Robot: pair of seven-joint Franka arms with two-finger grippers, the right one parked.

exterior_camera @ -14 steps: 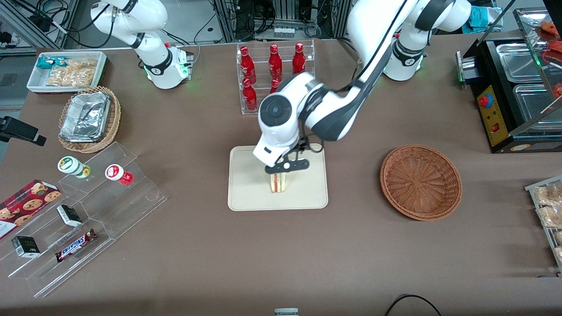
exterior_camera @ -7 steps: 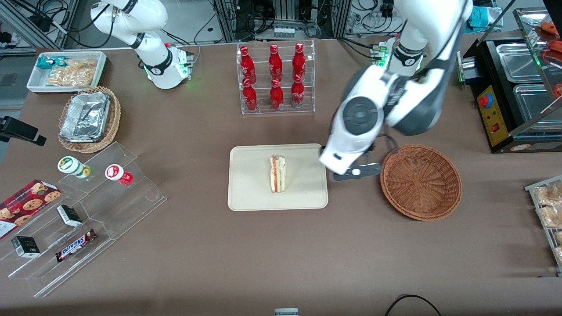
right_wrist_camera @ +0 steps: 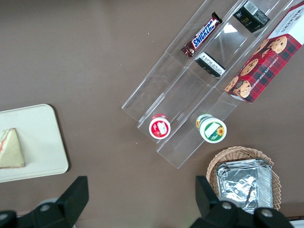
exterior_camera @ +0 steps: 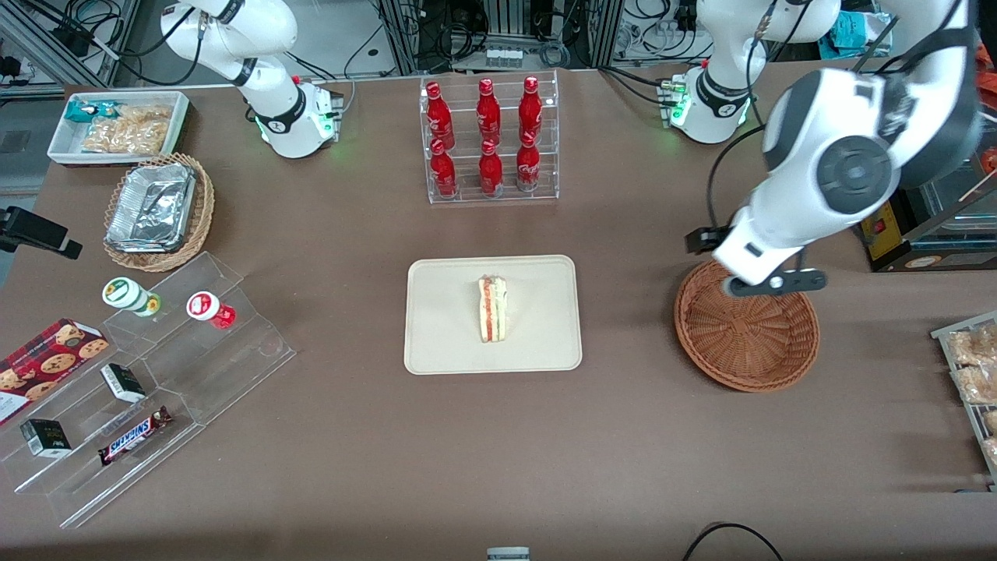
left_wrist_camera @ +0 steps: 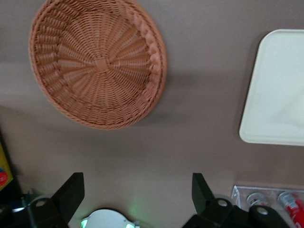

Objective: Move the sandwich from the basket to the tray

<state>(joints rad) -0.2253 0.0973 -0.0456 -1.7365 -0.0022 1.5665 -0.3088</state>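
Observation:
The sandwich [exterior_camera: 492,308], a pale wedge with red and green layers along its cut edge, stands on the cream tray [exterior_camera: 444,343] in the middle of the table; it also shows in the right wrist view [right_wrist_camera: 10,148]. The reddish-brown wicker basket [exterior_camera: 746,336] is empty; in the left wrist view the basket [left_wrist_camera: 97,61] and a corner of the tray [left_wrist_camera: 275,104] show. My left gripper [exterior_camera: 767,284] hangs above the basket's rim that is farther from the front camera. In the left wrist view the gripper [left_wrist_camera: 137,190] is open and empty, fingers wide apart.
An acrylic rack of red bottles [exterior_camera: 487,140] stands farther from the front camera than the tray. A black appliance with steel pans [exterior_camera: 911,164] sits by the working arm. A tan basket with foil container [exterior_camera: 156,210], snack bin [exterior_camera: 117,125] and stepped acrylic display [exterior_camera: 148,374] lie toward the parked arm's end.
My gripper let go of the sandwich on the tray, then rose and swung away toward the working arm's end, now above the basket. The sandwich stays on the tray.

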